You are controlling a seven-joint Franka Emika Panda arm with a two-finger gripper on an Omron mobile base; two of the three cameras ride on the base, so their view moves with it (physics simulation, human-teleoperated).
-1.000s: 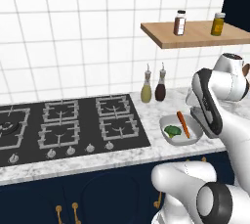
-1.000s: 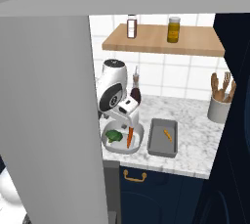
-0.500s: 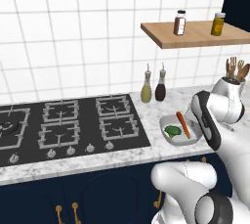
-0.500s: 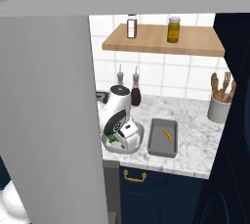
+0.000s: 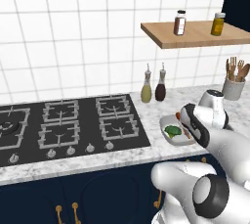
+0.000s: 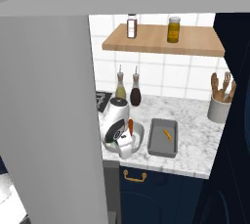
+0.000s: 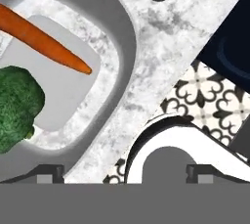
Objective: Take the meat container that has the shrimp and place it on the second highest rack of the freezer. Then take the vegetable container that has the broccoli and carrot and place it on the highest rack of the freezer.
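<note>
Claw (image 7: 125, 171) lowered over dish (image 7: 114, 47): one broccoli (image 7: 17, 105), one carrot (image 7: 41, 37).

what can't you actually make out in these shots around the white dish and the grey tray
- White dish with broccoli and carrot: in the left base view the arm covers its right side; in the right base view the hand hides nearly all of it.
- Dark green broccoli floret: cut off by the hand view's left edge.
- Small orange shrimp in the grey tray: too small to confirm its shape.
- Light grey freezer door: blocks everything left of it, shelves included.
</note>
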